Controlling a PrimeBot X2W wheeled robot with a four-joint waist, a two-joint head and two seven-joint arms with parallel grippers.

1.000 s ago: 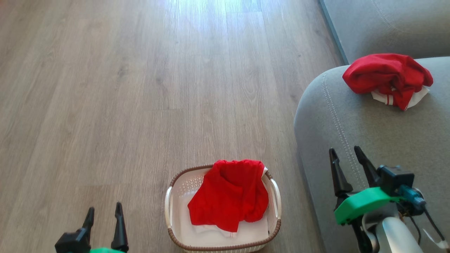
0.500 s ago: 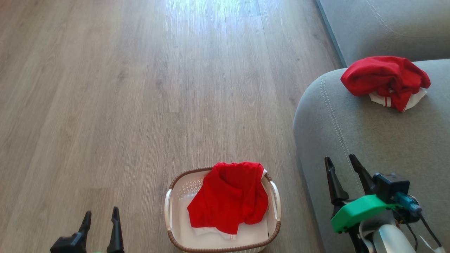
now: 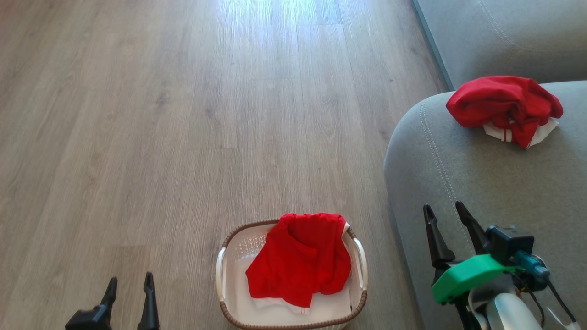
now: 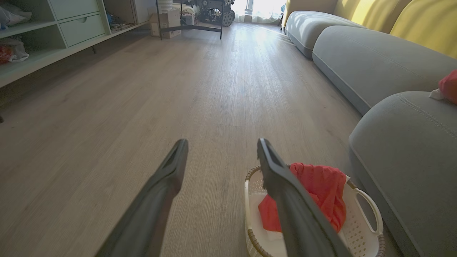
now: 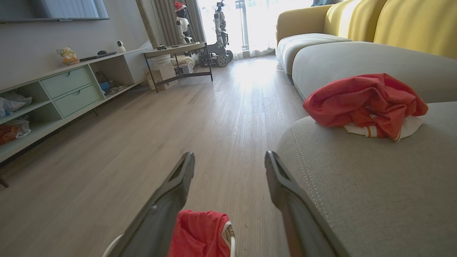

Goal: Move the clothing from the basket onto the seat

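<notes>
At lower left of the head view, the left fingers: spread wide, empty, touching nothing, over bare wooden floor just left of the basket. From the left wrist, along those same left fingers: basket low and to the right, partly hidden behind the right-hand finger, floorboards between the tips.

At lower right, the right fingers: likewise fully parted, gripping nothing, on a green mount, above the near rounded edge of the grey seat, beside its stitched seam. Cannot tell whether clear of the fabric or brushing it. From the right wrist, right fingers framing floor and the seat's corner.

Clothing in two places. One red garment in the basket, heaped toward its far right corner and draped over the rim there, white fabric showing under it. On the seat, near its far edge, a second red garment, crumpled, white striped trim poking out below, well apart from the right fingers.

Basket on the floor, close beside the seat's front, between the two arms. Beyond the seat, a farther sofa cushion, also grey; yellow back cushions behind. Across the room, a low shelf unit with pale green drawers. Open floor between left fingers and basket.
</notes>
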